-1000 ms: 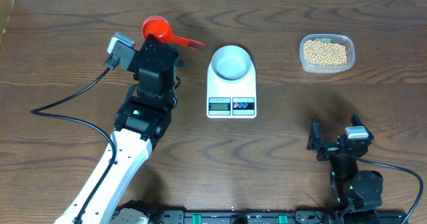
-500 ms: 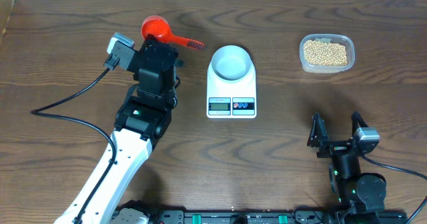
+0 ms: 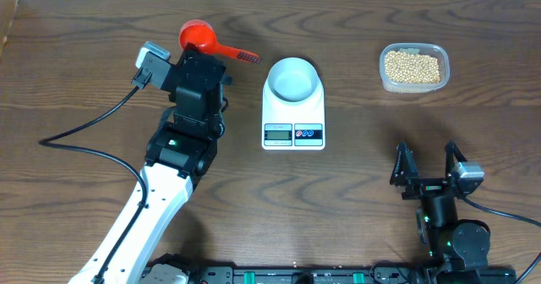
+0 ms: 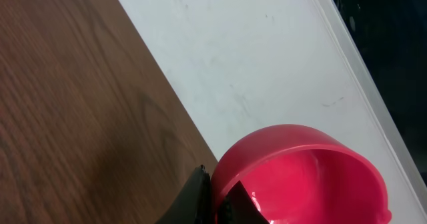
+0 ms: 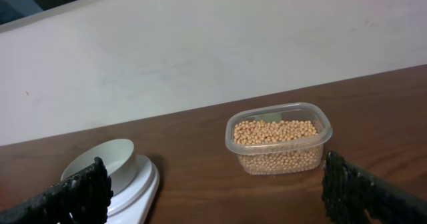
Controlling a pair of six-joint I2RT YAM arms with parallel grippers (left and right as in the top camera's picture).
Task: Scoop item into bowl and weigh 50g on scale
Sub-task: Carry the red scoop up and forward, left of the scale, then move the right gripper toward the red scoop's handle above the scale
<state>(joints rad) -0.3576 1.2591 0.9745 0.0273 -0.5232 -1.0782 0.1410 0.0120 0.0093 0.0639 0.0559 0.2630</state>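
Left gripper (image 4: 213,207): fingers pinched narrow. As far as both views show, they grip the rim of the red scoop's cup. The cup looks empty in the wrist view.

Right gripper (image 3: 428,167): fingers spread wide, holding nothing, parked at four o'clock from the scale (image 3: 272,115).

Layout, with the scale as dial centre:
- Bowl (image 3: 293,79) sits on the platform, empty.
- Scoop is at ten o'clock.
- Beans (image 3: 412,66) are in the clear tub (image 3: 382,74) between two and three o'clock, well apart from the scoop.
- Display is too small to read.

Judged step: carry the scoop to the tub for a first load.

To do it well:
- Stay clear of the table (image 3: 84,81).
- Pass the bowl on its twelve o'clock side without touching it.
- Enter the beans shallow, then level the cup before withdrawing.
- The light tub may slide, so the right gripper could brace it.
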